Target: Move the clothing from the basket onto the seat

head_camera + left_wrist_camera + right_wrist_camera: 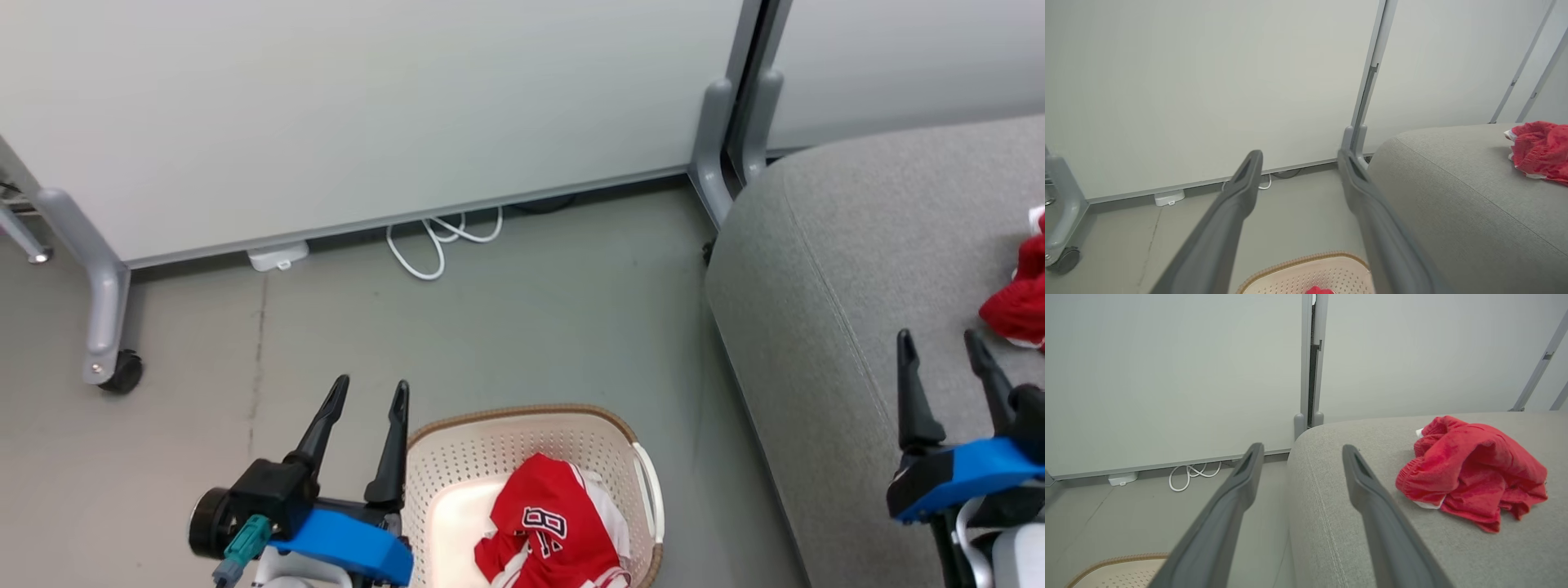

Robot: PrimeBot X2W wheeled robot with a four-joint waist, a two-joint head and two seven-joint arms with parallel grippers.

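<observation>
a red jersey (549, 523) with white trim and a black-and-white number lay crumpled in the basket (522, 425), toward its right side, so the pale bottom showed bare on the left. a second red garment (1470, 490) lay bunched on the seat (816, 269), well apart from the basket and close to the head view's right edge. the basket stood on the grey floor (531, 327) near the seat's rounded side, with a strip of floor between them.

the left gripper (371, 384) hung at the basket's left rim, its two dark fingers spread apart with nothing between them, pointing toward the wall panels. the right gripper (937, 336) hung over the seat, its fingers likewise spread and empty; the second red garment lay just to its right, not touching either finger.

beyond them stood pale partition panels (367, 106) joined by a grey post (718, 122). a white cable (441, 241) lay looped on the floor at the foot of the panels, a small white adapter (279, 256) to its left, and a grey leg with a black castor (122, 371) further left.
</observation>
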